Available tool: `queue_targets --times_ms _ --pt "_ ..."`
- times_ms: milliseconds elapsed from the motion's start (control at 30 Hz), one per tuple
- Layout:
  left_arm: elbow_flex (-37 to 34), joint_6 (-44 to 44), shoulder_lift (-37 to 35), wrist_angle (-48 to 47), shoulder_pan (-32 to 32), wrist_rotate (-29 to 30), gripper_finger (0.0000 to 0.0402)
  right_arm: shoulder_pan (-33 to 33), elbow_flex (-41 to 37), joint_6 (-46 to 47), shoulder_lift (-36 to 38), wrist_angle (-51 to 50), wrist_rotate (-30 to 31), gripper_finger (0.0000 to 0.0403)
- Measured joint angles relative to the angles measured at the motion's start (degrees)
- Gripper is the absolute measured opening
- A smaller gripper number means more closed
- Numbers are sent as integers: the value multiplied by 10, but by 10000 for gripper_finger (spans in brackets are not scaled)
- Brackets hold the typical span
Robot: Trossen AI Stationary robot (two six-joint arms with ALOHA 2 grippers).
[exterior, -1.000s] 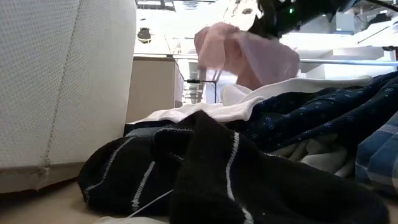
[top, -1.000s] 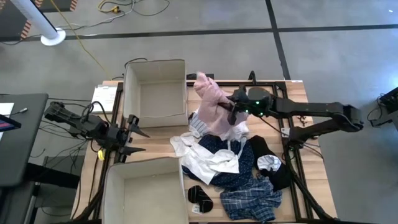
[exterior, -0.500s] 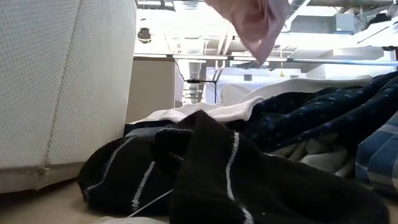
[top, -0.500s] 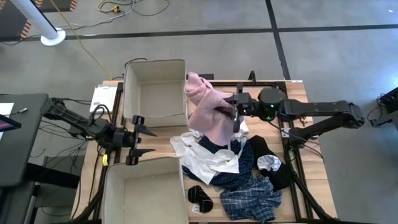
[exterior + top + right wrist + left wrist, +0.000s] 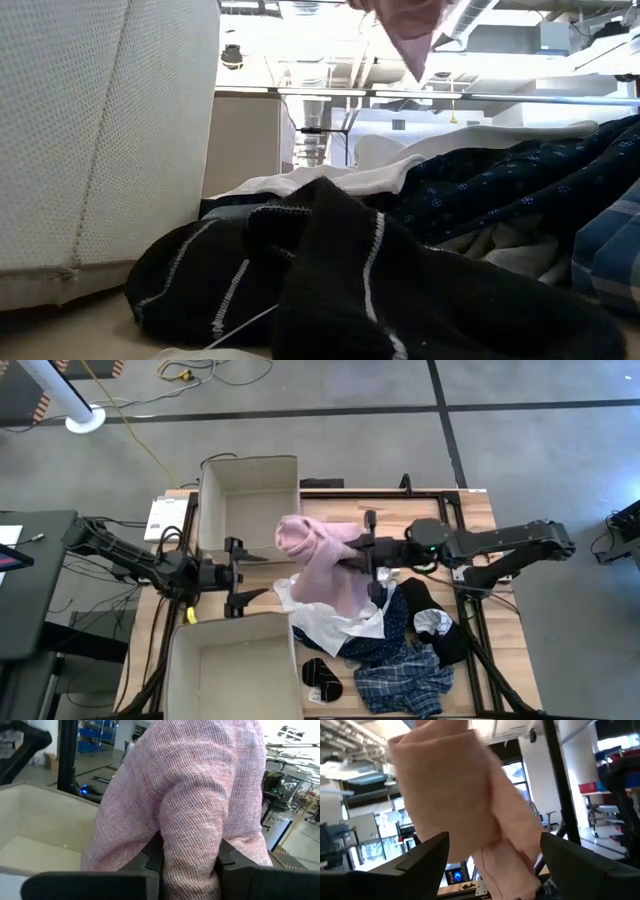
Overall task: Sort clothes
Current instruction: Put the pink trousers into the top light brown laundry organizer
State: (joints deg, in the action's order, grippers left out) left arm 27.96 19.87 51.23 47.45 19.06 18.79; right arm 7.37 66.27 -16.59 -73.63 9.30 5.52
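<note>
A pink garment (image 5: pixel 315 555) hangs in the air over the table's middle, to the right of the two boxes, with my right gripper (image 5: pixel 368 555) shut on it. In the low view only its lower tip (image 5: pixel 412 40) shows, high above the pile. My left gripper (image 5: pixel 258 575) stands open just left of the garment's left end. In the left wrist view the garment (image 5: pixel 470 805) hangs ahead of its spread fingers. The other clothes lie heaped at the near right: white (image 5: pixel 335 615), navy dotted (image 5: pixel 385 625), blue plaid (image 5: pixel 405 682), black (image 5: pixel 430 625), dark socks (image 5: pixel 322 680). My right gripper pinches a bunched fold of the pink garment (image 5: pixel 187 840) between its two fingers (image 5: pixel 152 857), several layers together. The fingers lie about level and come from the table's right side. The garment drapes over and hangs slack below them, lifted clear of the pile.
One tan box (image 5: pixel 250 500) stands at the far left, a second (image 5: pixel 235 675) at the near left, its wall (image 5: pixel 100 140) close in the low view. Black striped cloth (image 5: pixel 330 270) fills the low view's front. A white paper (image 5: pixel 165 515) lies by the far box.
My right gripper has carried the pink garment up and toward the table's left and near side, from beside the far box to the middle; the garment has swung and risen out of the low view's top. My left gripper has moved right, toward the garment.
</note>
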Motion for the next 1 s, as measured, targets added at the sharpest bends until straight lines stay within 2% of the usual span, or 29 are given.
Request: queue_targets --times_ms 333,533,633,833,1000 --pt "75 -8 76 1 -3 -3 315 27 96 -73 -109 0 0 87" --pt "91 -9 99 4 -10 -1 315 33 140 -108 -151 -2 3 87" --pt "91 -42 99 3 -17 -14 317 33 151 -117 -165 -7 3 87" --pt "91 -89 88 -22 -8 -35 353 32 161 -120 -157 -62 10 87" --pt "91 -128 63 -71 -4 -47 395 35 161 -132 -135 -83 53 85"
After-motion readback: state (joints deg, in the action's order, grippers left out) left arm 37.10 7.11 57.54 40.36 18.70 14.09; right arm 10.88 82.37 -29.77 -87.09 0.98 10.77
